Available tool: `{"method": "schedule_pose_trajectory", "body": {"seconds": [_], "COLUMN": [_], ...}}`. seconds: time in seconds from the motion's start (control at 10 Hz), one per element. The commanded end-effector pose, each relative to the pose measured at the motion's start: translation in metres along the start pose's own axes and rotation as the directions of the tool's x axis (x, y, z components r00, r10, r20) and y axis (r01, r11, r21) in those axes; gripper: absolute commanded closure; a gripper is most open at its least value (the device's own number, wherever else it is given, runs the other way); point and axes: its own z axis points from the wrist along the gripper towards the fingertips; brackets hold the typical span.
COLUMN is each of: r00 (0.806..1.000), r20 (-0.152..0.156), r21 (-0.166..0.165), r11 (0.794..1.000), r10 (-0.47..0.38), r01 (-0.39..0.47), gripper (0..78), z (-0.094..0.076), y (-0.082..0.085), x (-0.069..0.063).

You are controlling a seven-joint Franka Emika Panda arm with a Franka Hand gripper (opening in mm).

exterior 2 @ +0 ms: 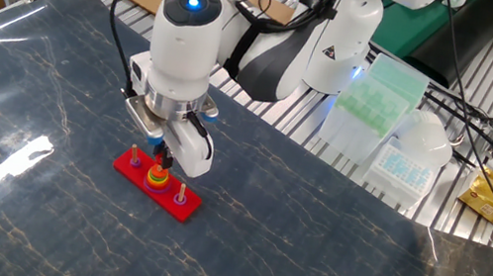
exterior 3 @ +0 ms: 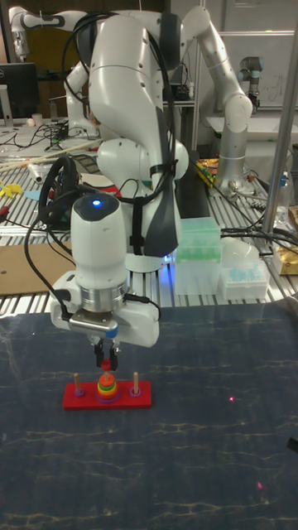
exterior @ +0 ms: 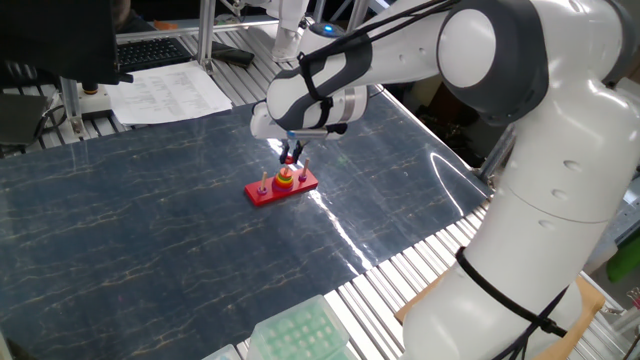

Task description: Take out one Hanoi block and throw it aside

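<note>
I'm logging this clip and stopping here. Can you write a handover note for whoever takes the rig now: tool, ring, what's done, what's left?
Tool: hangs just above the middle peg, fingers closed; a small red spot between the tips looks like the ring, though it is tiny in every view.
Base: flat on the table, with the yellow and green rings on the middle peg and a small purple ring at the foot of each outer peg.
Done: the ring seems gripped and off the stack.
Left: raise it clear of the peg, carry it sideways off the base and drop it on the table.
</note>
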Motion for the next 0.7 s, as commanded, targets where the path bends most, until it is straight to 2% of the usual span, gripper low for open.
{"method": "schedule_pose_trajectory", "body": {"seconds": [0.1, 0.7], "r00": [0.998, 0.994], "r20": [-0.001, -0.005], "r21": [0.0, -0.011], "r11": [0.998, 0.994], "r10": [0.059, 0.105], "r01": [-0.059, -0.105], "gripper": [76.3, 76.3], "z": [-0.013, -0.012], "y": [0.018, 0.032], "x": [0.004, 0.005]}}
